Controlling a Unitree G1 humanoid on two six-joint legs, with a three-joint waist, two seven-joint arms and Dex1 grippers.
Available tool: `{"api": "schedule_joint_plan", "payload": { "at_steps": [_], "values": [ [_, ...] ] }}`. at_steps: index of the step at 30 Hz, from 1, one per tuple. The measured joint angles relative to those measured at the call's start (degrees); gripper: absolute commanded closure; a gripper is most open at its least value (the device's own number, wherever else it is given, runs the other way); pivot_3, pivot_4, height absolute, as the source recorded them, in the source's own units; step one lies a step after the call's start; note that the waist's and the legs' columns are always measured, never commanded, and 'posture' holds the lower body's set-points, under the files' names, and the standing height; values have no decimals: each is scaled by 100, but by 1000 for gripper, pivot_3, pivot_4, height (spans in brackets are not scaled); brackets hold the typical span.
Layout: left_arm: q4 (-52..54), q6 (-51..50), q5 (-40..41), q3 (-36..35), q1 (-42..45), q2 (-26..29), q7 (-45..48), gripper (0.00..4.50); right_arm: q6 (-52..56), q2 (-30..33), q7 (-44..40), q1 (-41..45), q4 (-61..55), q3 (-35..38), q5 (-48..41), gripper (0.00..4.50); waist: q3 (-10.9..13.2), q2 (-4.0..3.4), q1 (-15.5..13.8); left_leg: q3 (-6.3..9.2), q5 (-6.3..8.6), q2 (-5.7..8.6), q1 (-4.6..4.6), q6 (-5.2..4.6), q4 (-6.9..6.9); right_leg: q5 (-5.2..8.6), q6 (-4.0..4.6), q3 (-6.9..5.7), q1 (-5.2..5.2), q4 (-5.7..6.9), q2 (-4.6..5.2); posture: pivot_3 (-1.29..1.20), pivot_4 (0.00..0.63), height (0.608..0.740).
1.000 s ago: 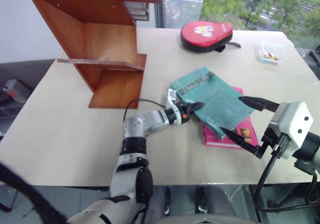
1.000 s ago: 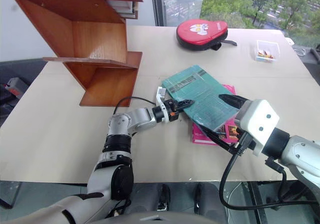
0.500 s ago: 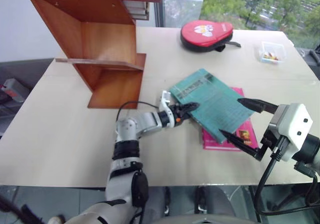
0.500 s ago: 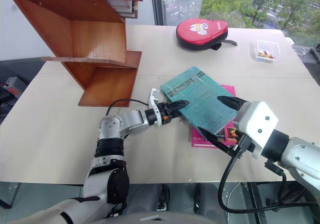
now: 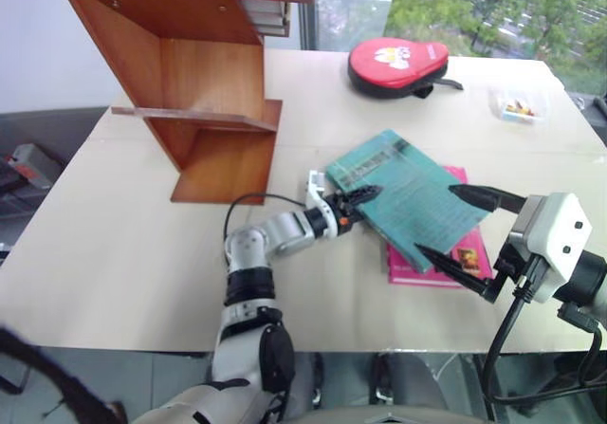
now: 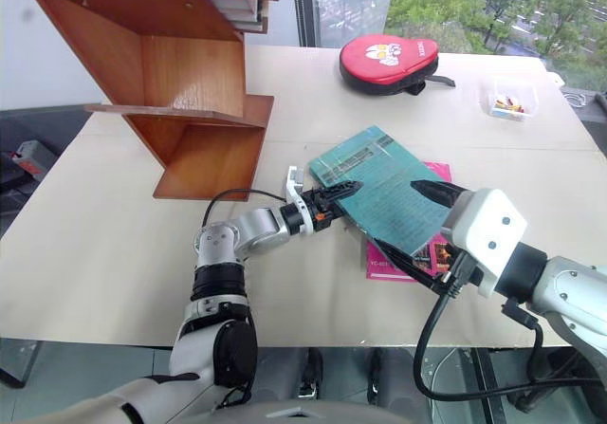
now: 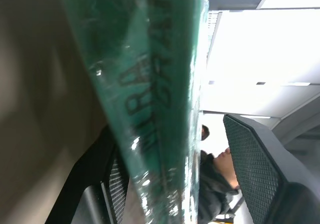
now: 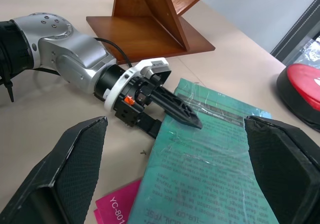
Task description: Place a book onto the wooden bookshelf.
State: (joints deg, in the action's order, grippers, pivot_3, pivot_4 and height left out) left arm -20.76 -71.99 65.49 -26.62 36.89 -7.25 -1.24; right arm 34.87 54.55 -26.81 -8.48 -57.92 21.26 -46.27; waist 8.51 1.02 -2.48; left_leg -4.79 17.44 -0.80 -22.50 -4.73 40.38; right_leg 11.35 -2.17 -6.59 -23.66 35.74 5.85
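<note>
Book point(image 5: 408, 196), teal-green, now sits between the left gripper's point(image 5: 357, 201) two black fingers, one finger lying on the cover and the other slipped under the near corner; a second ago those fingers were pressed together at the book's edge, and since then they have parted and the arm has drawn back and returned so that the corner lies between them. Whether they clamp the book or merely straddle it I cannot tell (the left wrist view has the cover running edge-on between the two pads). That reads as the grasp being set up, with the squeeze and lift yet to come.

Beyond the left gripper, the book rests tilted on the smaller pink book point(image 5: 446, 263), its far side propped up and its near corner low by the table point(image 5: 114, 253). The right gripper point(image 5: 460, 225) hangs wide open at the book's other end, gripping nothing, and has kept still.

Well apart, at the table's far left corner, stands the wooden bookshelf point(image 5: 204, 92), its lower boards bare
</note>
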Motion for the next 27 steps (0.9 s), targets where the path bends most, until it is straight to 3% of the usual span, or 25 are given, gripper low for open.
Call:
{"api": "schedule_joint_plan", "payload": {
  "at_steps": [3, 4, 6, 7, 12, 16, 20, 24, 27],
  "values": [
    [-1, 11, 110, -2, 22, -57, -227, 1546, 11, 0, -24, -8, -7, 26, -26, 0, 1, 1, 5, 7, 0, 6, -3, 0, 0, 2, -4, -4, 0, -1, 5, 0, 150, 740],
    [-1, 11, 177, -4, 28, -60, -319, 1766, 16, 0, -24, -8, -7, 34, -29, 0, 1, 1, 5, 9, 0, 6, -4, 0, 0, 2, -4, -5, 0, -1, 5, 0, 150, 740],
    [-15, -5, 270, -8, 45, -60, -472, 2304, 25, 0, -23, -8, -8, 57, -36, 0, 1, 1, 5, 13, 0, 7, -6, 0, 0, 2, -4, -10, 0, 0, 5, 0, 150, 740],
    [-42, -27, 373, -16, 64, -60, -604, 2957, 48, 0, -23, -7, -9, 59, -52, 0, 1, 1, 4, 15, 0, 8, -7, 0, 0, 3, -6, -12, 0, 0, 5, 0, 150, 740],
    [-74, -67, 789, -34, 81, -59, -790, 4478, 100, 0, -15, 1, -17, 58, -83, 0, 2, 4, 3, 19, 0, 12, -10, 0, 0, 12, -20, -15, 1, -1, 9, 0, 150, 740],
    [61, -270, 1204, -26, 81, 4, -1019, 4478, 115, -2, -2, 15, -19, 50, -78, 0, 16, 6, 8, 22, -1, 12, -13, 1, 0, 12, -19, -18, 0, -1, 8, 0, 150, 740],
    [484, -476, 1736, 22, 144, 429, -875, 4478, 115, -53, 8, 99, -11, -12, -52, 0, 29, 3, 22, 24, -2, 12, -13, 3, 0, 11, -18, -20, 0, 0, 6, 0, 150, 740],
    [985, -654, 1762, 277, 123, 1366, -169, 4478, 106, -120, -22, 208, 47, -119, 4, 0, 34, -2, 35, 22, -4, 13, -11, 7, -1, 12, -19, -31, -1, 3, 1, 0, 150, 740],
    [1877, -504, 1181, 908, 84, 2330, 1003, 4478, 71, -198, -46, 357, 90, -252, 55, 0, 43, -7, 23, 24, -4, 20, -12, 8, -1, 11, -19, -45, 0, 2, 4, 0, 150, 740]
  ]
}}
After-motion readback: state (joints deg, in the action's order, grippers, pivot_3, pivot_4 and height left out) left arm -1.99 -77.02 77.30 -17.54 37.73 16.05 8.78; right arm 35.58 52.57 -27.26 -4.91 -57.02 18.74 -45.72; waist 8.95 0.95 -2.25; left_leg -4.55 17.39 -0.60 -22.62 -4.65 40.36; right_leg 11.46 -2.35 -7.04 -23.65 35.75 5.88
